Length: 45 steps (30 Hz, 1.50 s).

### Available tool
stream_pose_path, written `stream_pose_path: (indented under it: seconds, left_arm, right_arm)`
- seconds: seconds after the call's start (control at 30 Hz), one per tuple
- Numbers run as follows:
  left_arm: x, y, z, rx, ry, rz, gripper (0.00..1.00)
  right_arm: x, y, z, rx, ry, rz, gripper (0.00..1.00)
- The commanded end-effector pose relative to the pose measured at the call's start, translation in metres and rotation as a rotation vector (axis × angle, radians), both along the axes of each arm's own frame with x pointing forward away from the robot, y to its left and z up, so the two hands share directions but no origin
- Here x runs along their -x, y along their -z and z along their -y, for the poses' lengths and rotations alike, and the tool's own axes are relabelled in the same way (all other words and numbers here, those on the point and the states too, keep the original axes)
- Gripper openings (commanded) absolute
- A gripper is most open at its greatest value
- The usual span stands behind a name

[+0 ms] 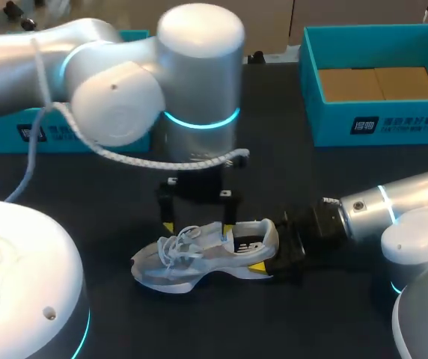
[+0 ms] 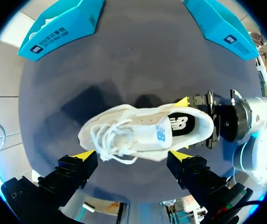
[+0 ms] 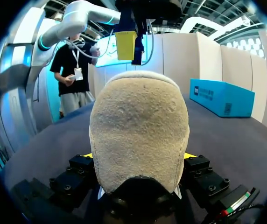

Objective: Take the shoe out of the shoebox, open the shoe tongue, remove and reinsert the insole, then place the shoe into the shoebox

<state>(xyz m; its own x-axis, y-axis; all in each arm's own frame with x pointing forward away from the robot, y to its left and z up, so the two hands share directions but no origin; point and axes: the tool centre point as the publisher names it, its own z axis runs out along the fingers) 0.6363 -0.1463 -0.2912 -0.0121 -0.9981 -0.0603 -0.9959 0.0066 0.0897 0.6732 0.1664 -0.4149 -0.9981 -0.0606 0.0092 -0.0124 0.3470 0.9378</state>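
Left hand (image 1: 197, 224) hangs vertical, fingers spread wide. Right hand (image 2: 184, 125) lies low and horizontal, fingers clamped on the shoe (image 1: 199, 254) heel.

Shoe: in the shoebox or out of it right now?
Out. The shoe sits on the table, heel in the right gripper; the open shoebox stands apart.

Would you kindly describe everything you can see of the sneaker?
The sneaker is pale grey-white with loose white laces, a light blue tongue logo, a suede-like heel and black inside the opening. It stands on the dark table, its heel clamped between the fingers of the right gripper. The open left gripper hovers above.
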Motion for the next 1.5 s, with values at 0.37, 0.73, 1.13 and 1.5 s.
stream_pose_path:
  seconds: [0.37, 0.73, 1.13, 1.5]
  left_arm:
    - [-0.005, 0.031, 0.032, -0.161, -0.059, -0.031, 1.00]
    - [-0.011, 0.053, 0.028, -0.231, -0.096, -0.034, 1.00]
    - [-0.007, 0.059, 0.017, -0.259, -0.109, -0.078, 0.72]
    - [-0.002, 0.035, 0.006, -0.182, -0.122, -0.078, 0.40]
  right_arm:
    - [0.001, 0.002, -0.003, 0.004, 0.001, 0.000, 0.00]
    - [0.001, 0.002, -0.003, 0.004, 0.001, 0.000, 0.00]
    - [0.001, 0.002, -0.003, 0.004, 0.001, 0.000, 0.00]
    - [0.001, 0.002, -0.003, 0.004, 0.001, 0.000, 0.00]
